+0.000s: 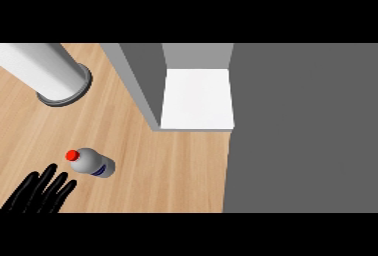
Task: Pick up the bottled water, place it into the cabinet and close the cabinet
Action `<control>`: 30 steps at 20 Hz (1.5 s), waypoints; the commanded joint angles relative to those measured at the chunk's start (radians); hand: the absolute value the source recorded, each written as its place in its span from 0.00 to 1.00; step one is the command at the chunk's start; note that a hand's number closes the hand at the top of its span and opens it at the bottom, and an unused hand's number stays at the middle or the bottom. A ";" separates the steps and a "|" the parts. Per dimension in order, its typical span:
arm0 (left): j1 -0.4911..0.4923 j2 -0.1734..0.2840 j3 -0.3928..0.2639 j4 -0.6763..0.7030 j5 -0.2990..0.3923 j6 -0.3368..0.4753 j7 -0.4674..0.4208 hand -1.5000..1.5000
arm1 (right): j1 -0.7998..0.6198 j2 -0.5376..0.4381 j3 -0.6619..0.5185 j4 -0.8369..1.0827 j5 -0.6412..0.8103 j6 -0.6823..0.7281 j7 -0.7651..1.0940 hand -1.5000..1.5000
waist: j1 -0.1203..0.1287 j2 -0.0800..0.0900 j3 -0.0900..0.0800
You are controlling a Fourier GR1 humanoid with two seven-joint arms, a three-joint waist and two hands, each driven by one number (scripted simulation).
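The wooden counter (170,170) takes up most of what I can see, with a broad dark grey surface (303,130) running along its right side. Set into the far edge is the open cabinet (142,85), its white shelf (198,100) bare and its grey wall facing the counter. Well to the left of the cabinet, a thick grey cylinder (44,70) comes down into a round base on the wood.

Nearer than the cabinet and off to its left stands the bottled water (93,162). It is upright, I think, looking slanted only because I see it from above, the red cap on top.

Just nearer and further left again, the left hand (40,192) shows at the lower edge, fingers straight and spread, holding nothing and not quite touching the bottle. The right hand is nowhere to be seen.

The step in hand looks like the pick-up. To do it well, I would wrap the fingers around the bottle's middle, from the side, so it does not tip over.
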 commanded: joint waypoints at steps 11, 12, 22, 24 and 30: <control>0.121 0.000 0.055 -0.252 0.110 0.052 0.042 0.00 | 0.119 -0.004 -0.060 -0.170 -0.156 0.036 0.037 0.00 | -0.009 -0.003 0.001; 0.135 0.004 0.079 -0.201 0.121 -0.003 -0.019 0.00 | 0.104 0.007 -0.047 -0.170 -0.153 0.026 0.046 0.00 | 0.002 -0.003 -0.001; 0.097 0.020 0.254 -0.096 0.183 0.015 -0.032 0.00 | 0.175 -0.003 -0.084 -0.221 -0.200 0.068 0.032 0.00 | -0.015 0.002 -0.001; 0.068 0.033 0.283 -0.009 0.174 -0.013 -0.048 0.00 | 0.205 0.007 -0.076 -0.217 -0.202 0.095 0.001 0.00 | -0.022 0.003 -0.001; 0.032 0.051 0.334 0.126 0.156 -0.075 -0.087 0.00 | 0.239 -0.022 -0.128 -0.235 -0.262 0.125 0.007 0.00 | -0.026 0.005 -0.002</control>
